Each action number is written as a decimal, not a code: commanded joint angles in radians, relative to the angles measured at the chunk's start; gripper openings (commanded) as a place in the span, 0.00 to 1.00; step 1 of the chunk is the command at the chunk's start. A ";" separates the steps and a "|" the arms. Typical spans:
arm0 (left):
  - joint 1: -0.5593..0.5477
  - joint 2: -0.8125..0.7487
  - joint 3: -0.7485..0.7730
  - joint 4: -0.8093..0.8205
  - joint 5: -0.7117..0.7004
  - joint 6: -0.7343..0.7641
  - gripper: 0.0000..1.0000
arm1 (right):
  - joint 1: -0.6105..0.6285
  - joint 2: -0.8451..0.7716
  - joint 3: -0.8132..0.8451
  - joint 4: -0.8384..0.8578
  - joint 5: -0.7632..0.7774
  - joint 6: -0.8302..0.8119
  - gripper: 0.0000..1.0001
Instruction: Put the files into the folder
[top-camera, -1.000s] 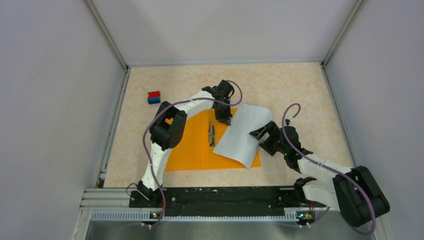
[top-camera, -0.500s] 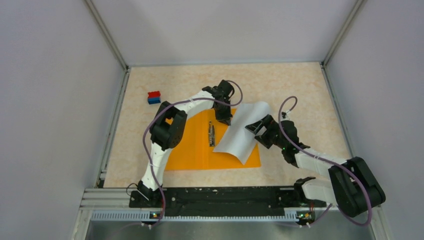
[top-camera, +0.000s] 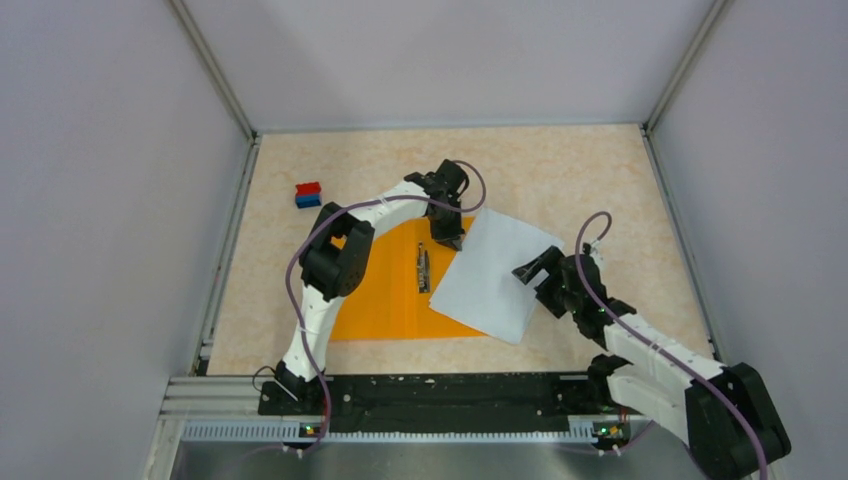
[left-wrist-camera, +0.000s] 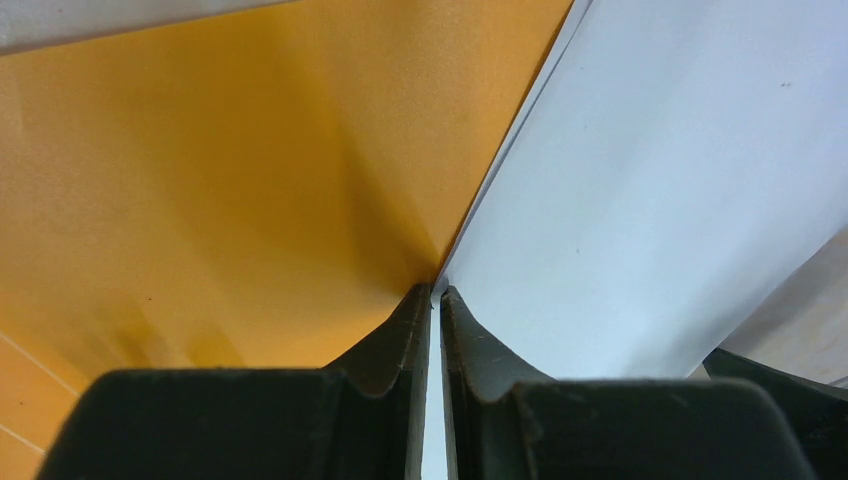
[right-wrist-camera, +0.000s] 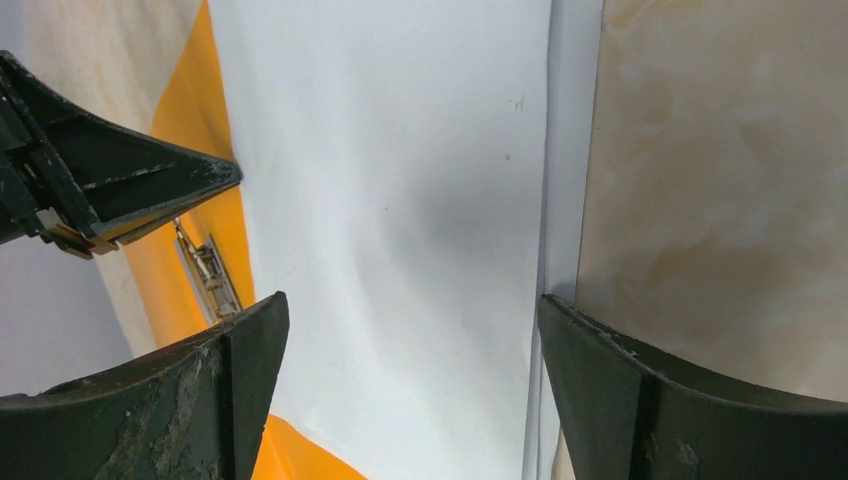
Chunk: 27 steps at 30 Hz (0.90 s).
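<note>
The orange folder (top-camera: 380, 290) lies open and flat, its metal clip (top-camera: 423, 270) along the middle. The white files (top-camera: 490, 275) lie skewed over the folder's right half and out onto the table. My left gripper (top-camera: 449, 238) is shut on the files' left edge; in the left wrist view its jaws (left-wrist-camera: 436, 295) pinch the sheet edge between the folder (left-wrist-camera: 200, 180) and the files (left-wrist-camera: 680, 180). My right gripper (top-camera: 538, 268) is open just above the files' right edge; in the right wrist view (right-wrist-camera: 412, 300) the files (right-wrist-camera: 400, 200) lie flat beneath it.
A small red-and-blue block (top-camera: 308, 194) sits at the far left of the table (top-camera: 600, 190). Grey walls close in the left, back and right sides. The left gripper's finger (right-wrist-camera: 120, 185) and the clip (right-wrist-camera: 212, 275) show in the right wrist view.
The right gripper had the files' right edge curled up and pushed left; it has since let go and drawn back right. The files now lie flat. The left arm has not moved.
</note>
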<state>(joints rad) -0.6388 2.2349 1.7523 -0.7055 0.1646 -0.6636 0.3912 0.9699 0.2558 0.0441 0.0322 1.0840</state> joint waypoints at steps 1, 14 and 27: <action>-0.010 0.070 -0.029 -0.006 -0.055 0.020 0.15 | 0.012 -0.065 0.024 -0.215 0.107 -0.035 0.94; -0.008 0.071 -0.034 0.001 -0.050 0.025 0.16 | 0.012 -0.071 0.053 -0.180 0.014 -0.098 0.94; -0.009 0.066 -0.013 0.000 -0.029 0.064 0.28 | 0.012 -0.154 0.066 -0.519 0.074 -0.005 0.96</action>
<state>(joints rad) -0.6407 2.2349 1.7523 -0.6960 0.1795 -0.6441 0.3912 0.8391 0.3882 -0.3931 0.1299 1.0222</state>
